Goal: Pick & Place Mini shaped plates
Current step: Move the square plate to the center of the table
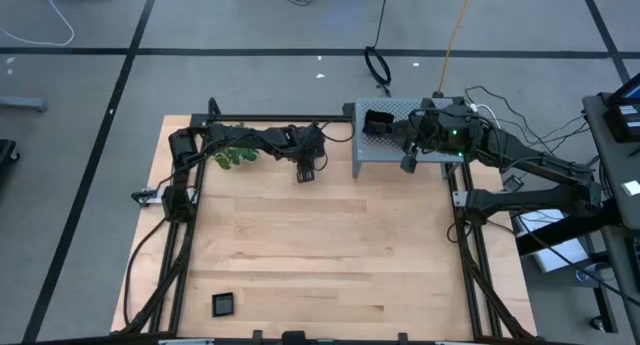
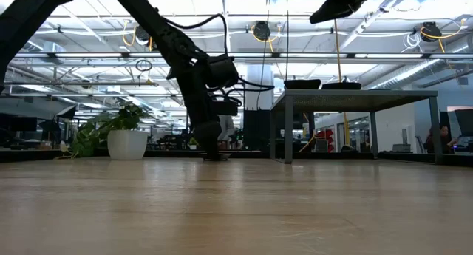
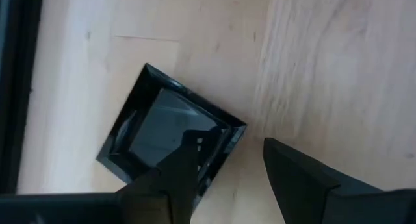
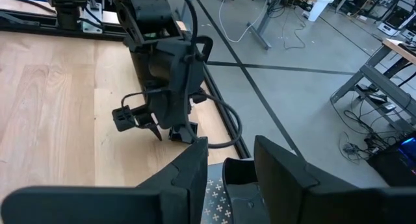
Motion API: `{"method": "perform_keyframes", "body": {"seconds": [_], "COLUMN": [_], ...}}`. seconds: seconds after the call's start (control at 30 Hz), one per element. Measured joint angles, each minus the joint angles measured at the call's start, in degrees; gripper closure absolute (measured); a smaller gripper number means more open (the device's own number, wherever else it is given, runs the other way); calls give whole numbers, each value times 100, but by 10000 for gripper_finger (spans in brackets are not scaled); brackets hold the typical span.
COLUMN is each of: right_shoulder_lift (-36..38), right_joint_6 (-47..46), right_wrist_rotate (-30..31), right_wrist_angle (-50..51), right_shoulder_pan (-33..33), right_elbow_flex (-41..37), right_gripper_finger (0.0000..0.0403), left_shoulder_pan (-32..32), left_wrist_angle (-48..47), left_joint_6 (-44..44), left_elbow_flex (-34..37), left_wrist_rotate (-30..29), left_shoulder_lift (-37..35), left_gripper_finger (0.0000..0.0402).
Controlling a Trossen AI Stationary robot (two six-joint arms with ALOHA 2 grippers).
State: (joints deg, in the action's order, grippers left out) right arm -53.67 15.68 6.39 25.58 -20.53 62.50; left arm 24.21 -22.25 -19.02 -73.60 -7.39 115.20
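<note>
One square plate (image 3: 170,141) lies flat, corners diagonal, with the left hand (image 3: 227,178) parted astride its corner.

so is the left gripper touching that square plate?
Touching. The left wrist view shows the left gripper open, one finger lying on the square plate's rim, the other out over bare wood.

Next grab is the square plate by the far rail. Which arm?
Left. Its gripper is down at the table, open around the square plate edge. The right gripper hangs above the grey box.
</note>
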Motion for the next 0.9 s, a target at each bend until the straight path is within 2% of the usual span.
{"method": "perform_keyframes", "body": {"seconds": [0.13,0.37,0.4,0.63,0.73,0.9], "right_shoulder_lift": [0,2,1,0,4,4], "right_joint_6": [0,0,0,0,9,348], "right_wrist_rotate": [0,-2,-2,-17,-20,-21], "right_wrist_angle": [-36,-96,-91,-88,-94,-94], "right_shoulder_pan": [0,0,1,0,0,0], "right_elbow_flex": [-21,-394,-460,-698,-702,-702], "right_gripper_finger": [287,287,287,287,287,287], "left_shoulder_pan": [-2,5,9,-269,-548,-1210], "left_wrist_angle": [-39,-69,-61,-118,-192,-186], "left_joint_6": [-16,75,137,427,563,750], "left_elbow_flex": [0,0,0,0,2,11], "left_wrist_rotate": [10,42,123,719,789,801], "left_shoulder_lift": [-2,2,2,-107,-338,-856], "left_gripper_finger": [249,380,389,387,396,386]}}
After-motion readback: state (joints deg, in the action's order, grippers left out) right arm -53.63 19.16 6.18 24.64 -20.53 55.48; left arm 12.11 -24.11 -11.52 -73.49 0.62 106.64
